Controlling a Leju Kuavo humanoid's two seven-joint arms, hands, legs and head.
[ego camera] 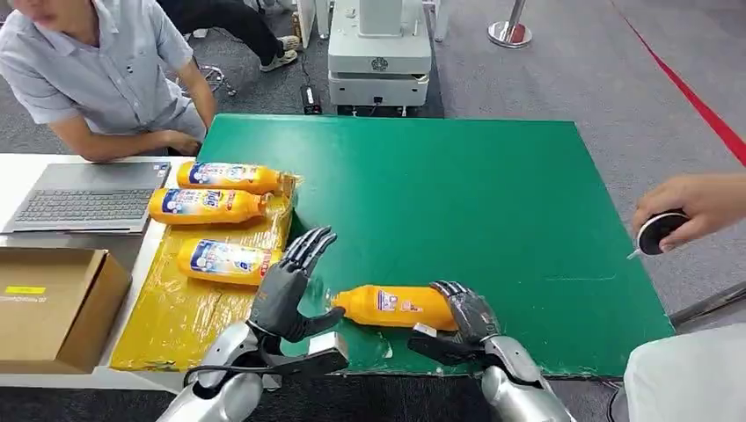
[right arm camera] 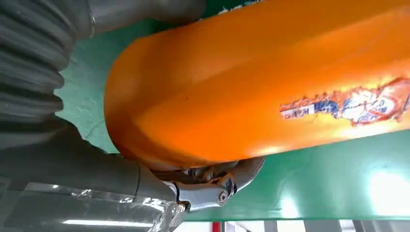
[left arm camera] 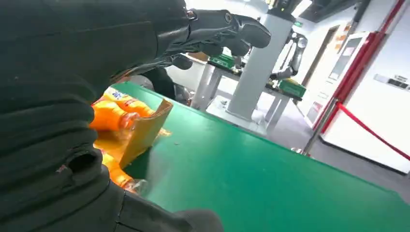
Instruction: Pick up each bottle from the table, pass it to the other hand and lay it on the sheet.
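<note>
**3 bottles on the sheet, 1 in the right hand**

4 orange bottles are in play. 3 of them lie on their sides on the yellow sheet at the left edge of the green tabletop: the far bottle near the sheet's far end, the middle bottle just beside it, and the near bottle a little closer to the robot. All 3 point their caps toward the green board.

The fourth bottle lies sideways near the front edge of the tabletop, cap toward the robot's left. The right hand grips its base end, fingers wrapped over the top and the thumb underneath; in the right wrist view the orange body sits tight against the palm, with the green surface just below it. I cannot tell whether the bottle is resting on the tabletop or lifted just clear of it.

The left hand stands upright beside the sheet's right edge, near the cap of that bottle, fingers spread and holding nothing. In the left wrist view its dark fingers stretch out above the curled corner of the sheet.

A seated person leans on the white table at the far left, behind a grey laptop. A cardboard box sits in front of the laptop. At the right edge, another person's hand holds a small dark round object.
</note>
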